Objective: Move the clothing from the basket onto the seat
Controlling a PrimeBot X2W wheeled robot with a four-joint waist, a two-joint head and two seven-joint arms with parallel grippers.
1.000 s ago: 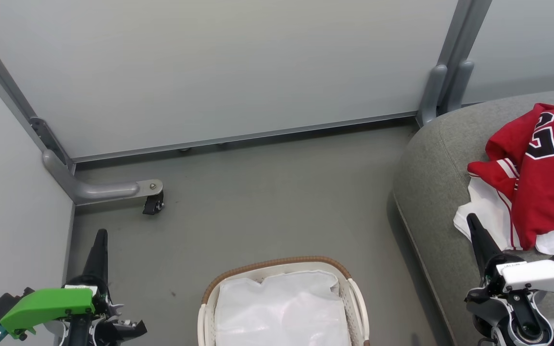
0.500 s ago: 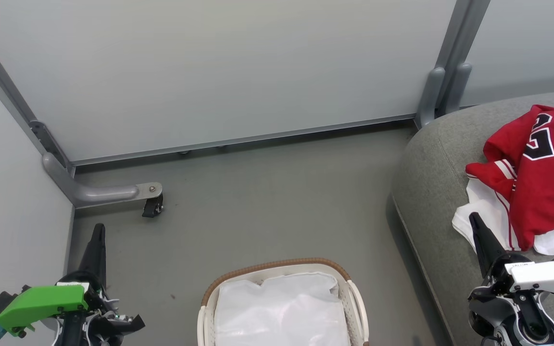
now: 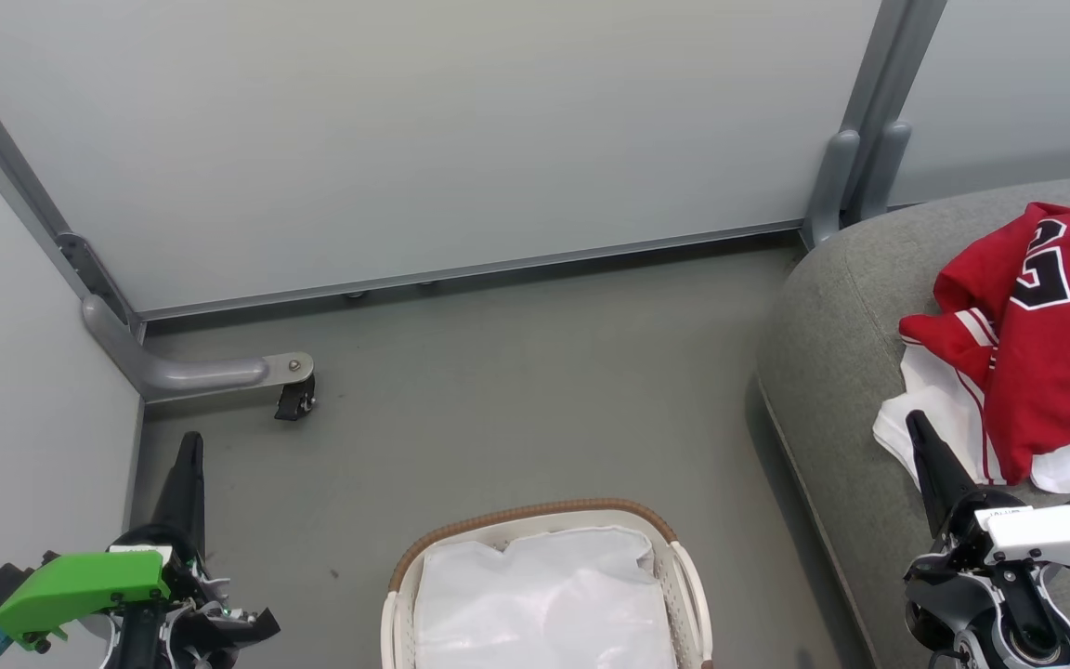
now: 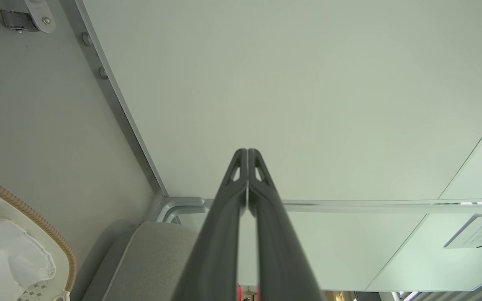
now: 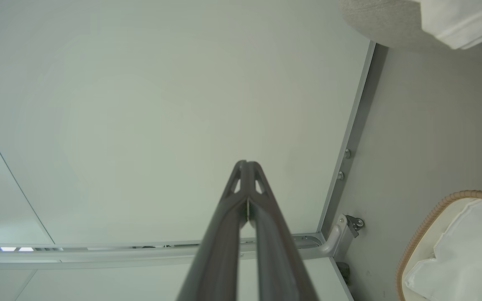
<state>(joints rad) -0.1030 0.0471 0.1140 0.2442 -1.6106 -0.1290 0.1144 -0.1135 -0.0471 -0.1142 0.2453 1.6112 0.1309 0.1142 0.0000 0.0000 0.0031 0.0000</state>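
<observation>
Lying on the seat [image 3: 832,372] at the frame's right edge, the clothing [image 3: 1046,344] is well apart from the basket [image 3: 535,513] at lower centre, while the left gripper [image 3: 189,453], lower left, and right gripper [image 3: 918,429], lower right, are both pressed together, empty.

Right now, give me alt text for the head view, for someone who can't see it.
Red white-trimmed sports jerseys lie heaped on the large grey fabric seat at right. At bottom centre, on the floor, stands the oval white basket with a brown woven rim, its white fabric liner showing. The dark left fingers and right fingers are shut and empty.
</observation>
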